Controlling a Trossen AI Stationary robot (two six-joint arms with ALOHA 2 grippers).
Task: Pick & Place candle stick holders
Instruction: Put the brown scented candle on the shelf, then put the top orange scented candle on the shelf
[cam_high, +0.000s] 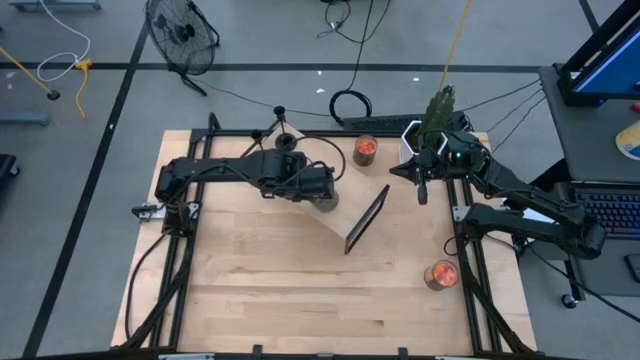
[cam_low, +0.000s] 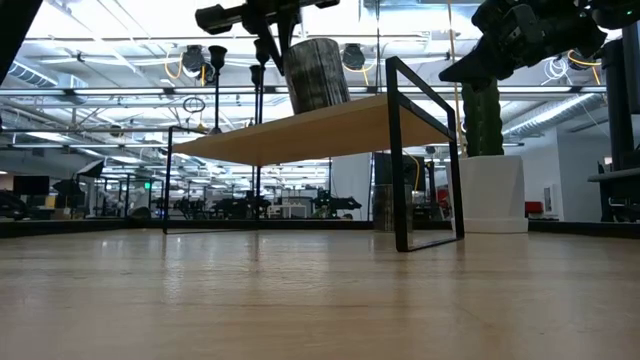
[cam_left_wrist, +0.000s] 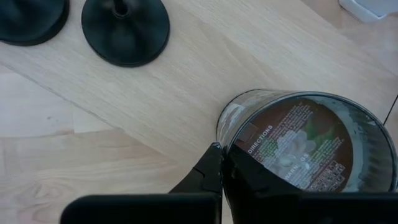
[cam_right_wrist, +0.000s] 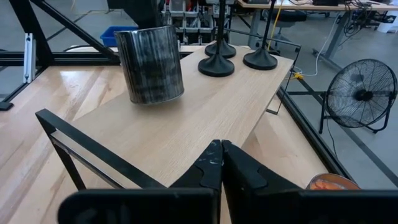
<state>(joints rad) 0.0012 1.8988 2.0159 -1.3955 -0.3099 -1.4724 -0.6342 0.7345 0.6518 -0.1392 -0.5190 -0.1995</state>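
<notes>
Candle stick holders (cam_right_wrist: 216, 62) stand on the far end of the wooden shelf (cam_right_wrist: 205, 118), grouped close together, and neither end effector touches them. In the right wrist view two round bases sit side by side with thin upright stems rising out of the picture; a third stem shows behind them. They are matte black, each a flat disc with a slim rod at its centre (the left wrist view shows two such discs (cam_left_wrist: 126, 28) lying flat on the pale wood).

The left end effector (cam_left_wrist: 221, 171) is clenched, its fingertips pinching the rim of a dark streaked jar (cam_left_wrist: 305, 146), which it holds tilted over the same shelf. The right end effector (cam_right_wrist: 221, 163) is also clenched, but with nothing between its fingers, hovering over the near edge of the shelf, well apart from the holders, beside the black metal frame (cam_right_wrist: 93, 152).
</notes>
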